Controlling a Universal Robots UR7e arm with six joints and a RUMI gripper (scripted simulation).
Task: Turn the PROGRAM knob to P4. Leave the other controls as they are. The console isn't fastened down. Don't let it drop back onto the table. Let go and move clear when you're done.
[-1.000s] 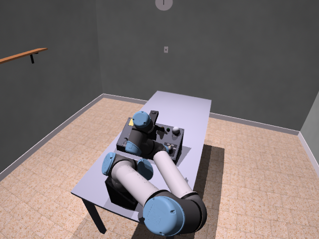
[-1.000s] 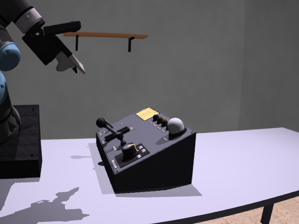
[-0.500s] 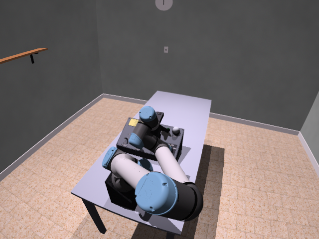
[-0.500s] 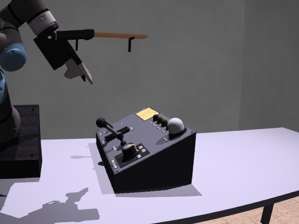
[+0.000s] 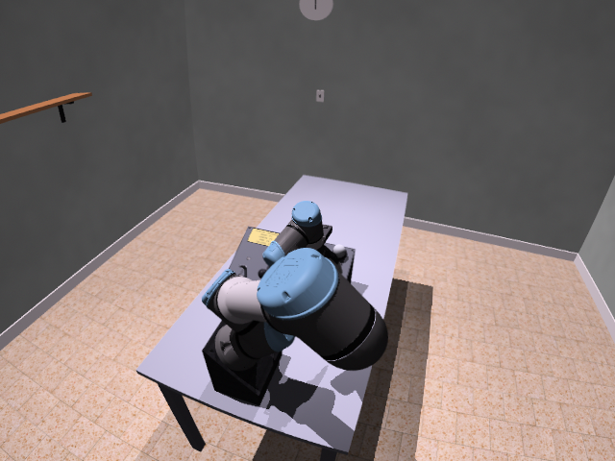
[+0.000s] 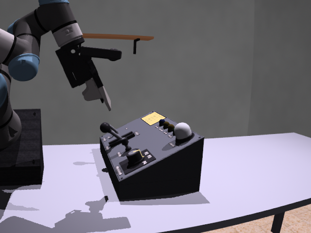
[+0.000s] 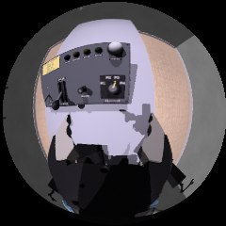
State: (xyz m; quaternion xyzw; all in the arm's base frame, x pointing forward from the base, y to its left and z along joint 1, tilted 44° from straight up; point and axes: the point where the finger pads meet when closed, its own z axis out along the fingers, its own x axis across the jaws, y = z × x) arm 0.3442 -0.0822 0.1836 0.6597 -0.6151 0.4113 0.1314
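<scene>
A dark sloped console (image 6: 153,155) stands on the pale table; it also shows in the wrist view (image 7: 87,77). Its PROGRAM knob (image 6: 135,157) is black with a yellow pointer line and sits at the console's near lower corner, with white position labels beside it; in the wrist view the knob (image 7: 113,88) is at the right of the panel. My gripper (image 6: 104,99) is open and empty, tilted downward in the air above and to the left of the console, apart from it. In the top view the arm hides most of the console (image 5: 258,248).
The panel also carries a black ball-ended lever (image 6: 112,134), a white dome (image 6: 182,130), a row of small coloured buttons (image 6: 166,124) and a yellow label plate (image 6: 153,118). The arm's black base block (image 6: 21,147) stands at the left. A wooden wall shelf (image 6: 117,37) hangs behind.
</scene>
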